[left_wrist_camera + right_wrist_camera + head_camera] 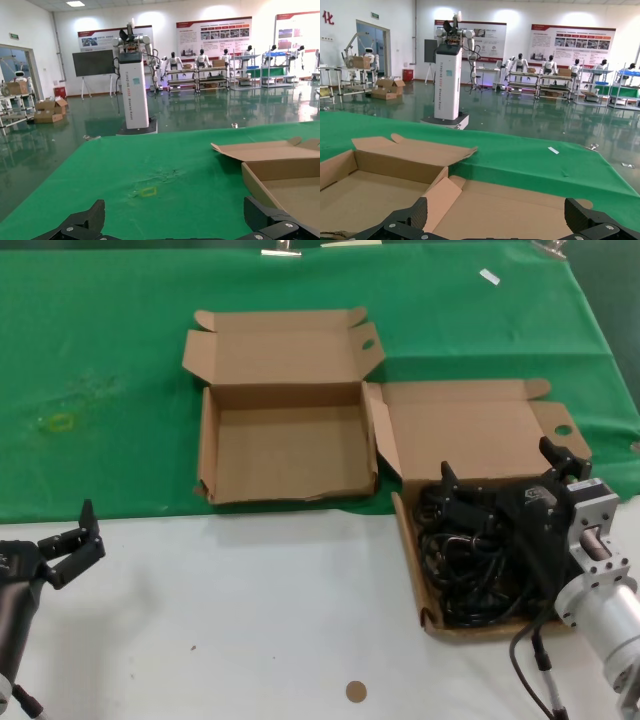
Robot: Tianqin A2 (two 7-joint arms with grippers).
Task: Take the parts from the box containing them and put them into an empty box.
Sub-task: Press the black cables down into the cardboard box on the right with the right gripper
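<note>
Black against the white table (pixel 250 610), the left pincer (pixel 78 540) sits parked at the robot's near left, its fingers spread wide and holding nothing, well apart from both boxes. Farther in, on the green cloth (pixel 100 390), stands the empty box (pixel 285 455), its lid thrown back and its bare floor showing. Just beside it to the right lies the box of cables (pixel 470 440), also open, with the black power cables (pixel 465 575) heaped in a tangle inside. The right pincer (pixel 500 475) hangs over that heap with its fingers set wide apart; it grips nothing yet.

The step in hand looks like the reach for a first cable. It would go best if the pincer comes down on a bundled part of one coil, away from the cardboard wall, and closes on several loops together so the cord lifts as one. A slow lift should show whether neighbouring loops are snagged.

By count: two boxes and two pincers. The cables overlap too much to count.
</note>
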